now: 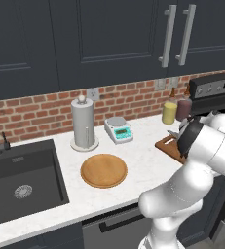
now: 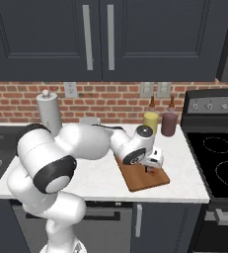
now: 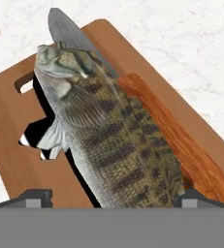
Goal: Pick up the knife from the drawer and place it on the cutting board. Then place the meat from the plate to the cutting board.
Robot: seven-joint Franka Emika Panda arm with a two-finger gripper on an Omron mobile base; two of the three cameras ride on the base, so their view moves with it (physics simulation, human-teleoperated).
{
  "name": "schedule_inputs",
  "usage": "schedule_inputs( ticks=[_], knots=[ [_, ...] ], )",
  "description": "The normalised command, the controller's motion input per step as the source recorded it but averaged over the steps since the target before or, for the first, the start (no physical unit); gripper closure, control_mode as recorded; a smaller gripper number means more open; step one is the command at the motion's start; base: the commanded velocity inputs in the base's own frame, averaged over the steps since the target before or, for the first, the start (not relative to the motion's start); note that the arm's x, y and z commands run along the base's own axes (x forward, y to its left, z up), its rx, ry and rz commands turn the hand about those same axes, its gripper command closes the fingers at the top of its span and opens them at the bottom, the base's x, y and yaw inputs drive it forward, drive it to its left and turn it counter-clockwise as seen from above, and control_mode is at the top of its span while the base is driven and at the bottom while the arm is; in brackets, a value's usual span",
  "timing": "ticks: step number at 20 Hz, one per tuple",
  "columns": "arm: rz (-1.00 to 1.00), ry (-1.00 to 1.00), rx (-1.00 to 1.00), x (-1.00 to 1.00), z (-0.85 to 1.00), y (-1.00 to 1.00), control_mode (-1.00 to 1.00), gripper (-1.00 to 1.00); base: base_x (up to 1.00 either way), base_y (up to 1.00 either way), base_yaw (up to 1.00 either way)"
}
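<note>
Meat (image 3: 113, 140): we are seeing a scaled, fish-shaped piece lying on the cutting board (image 3: 16, 145), head toward 11 o'clock in the hand view, overlapping the knife (image 3: 181, 140). Knife: we are noting its grey blade tip poking out at 12 o'clock past the fish head, orange handle running toward 4 o'clock beside the body. Claw (image 2: 150, 169): we are finding it hanging just over the board, fingertips (image 3: 36, 197) standing apart on either side of the fish, clamped on nothing. Plate (image 1: 104, 170): we are logging it bare on the white worktop (image 1: 143, 160), at 9 o'clock from the board, with a paper-towel roll (image 1: 83, 122) behind it.
</note>
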Motion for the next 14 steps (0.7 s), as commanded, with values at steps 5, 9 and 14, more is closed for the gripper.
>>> schedule_inputs(
  ticks=[5, 9, 14],
  knots=[
    [0.00, 0.00, 0.00, -0.07, 0.38, 0.00, -1.00, -1.00, 0.00, 0.00, 0.00],
    [0.00, 0.00, 0.00, -0.01, 0.27, 0.10, -1.00, -1.00, 0.00, 0.00, 0.00],
    [0.00, 0.00, 0.00, 0.00, 0.04, 0.10, -1.00, -1.00, 0.00, 0.00, 0.00]
  ],
)
